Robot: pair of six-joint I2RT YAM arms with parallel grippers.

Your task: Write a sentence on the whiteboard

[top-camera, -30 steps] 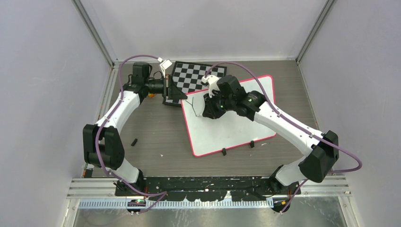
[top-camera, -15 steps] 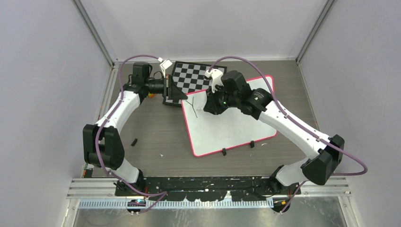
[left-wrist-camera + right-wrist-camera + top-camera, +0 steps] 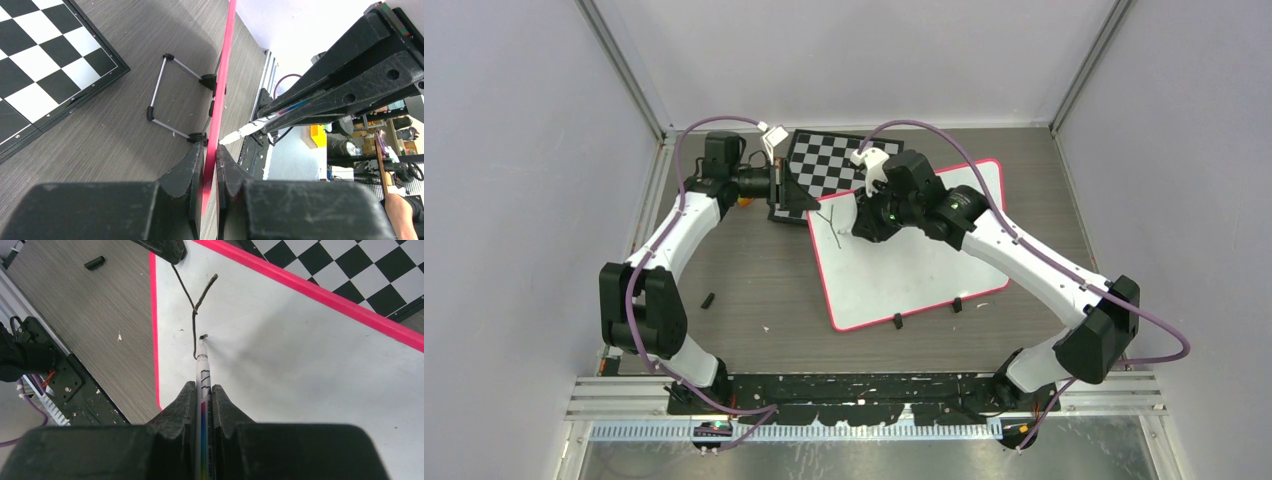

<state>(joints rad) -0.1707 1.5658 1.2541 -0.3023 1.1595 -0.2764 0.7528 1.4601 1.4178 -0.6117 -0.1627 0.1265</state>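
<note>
Only a Y (image 3: 194,326) on the whiteboard (image 3: 904,280), upper left; right gripper (image 3: 202,387), pinching the marker (image 3: 203,367), owes the next letter beside it; left gripper (image 3: 210,150) clamps the frame (image 3: 223,75)

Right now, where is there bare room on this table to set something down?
Bare table lies between the left arm and the whiteboard, apart from one small black piece; another strip runs right of the whiteboard. Crowded: its far-left corner, where left hand, right hand with marker, and checkerboard meet.
</note>
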